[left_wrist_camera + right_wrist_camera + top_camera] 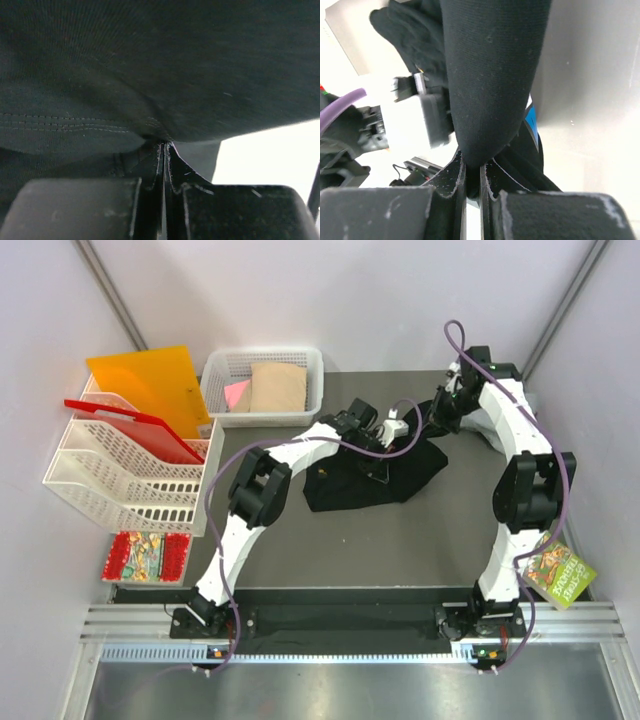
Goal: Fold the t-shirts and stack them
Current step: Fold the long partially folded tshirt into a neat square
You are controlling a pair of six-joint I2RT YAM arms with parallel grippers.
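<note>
The large black t-shirt (375, 480) lies bunched on the dark table, its far edge lifted between my two grippers. My left gripper (385, 432) is shut on the black t-shirt (160, 75), which fills the left wrist view with a stitched hem at left. My right gripper (440, 410) is shut on a thick fold of the black t-shirt (490, 75); a bit of its blue print (532, 120) shows beside the fold. A tan t-shirt (277, 387) and a pink one (236, 395) lie in the white basket (262, 362). A grey shirt lies at the right, partly behind my right arm.
A white stacked tray rack (130, 475) with a red sheet and an orange plastic sheet (150, 385) stands at the left. Colourful booklets lie at the front left (145, 556) and front right (557, 572). Grey walls close in the back and sides.
</note>
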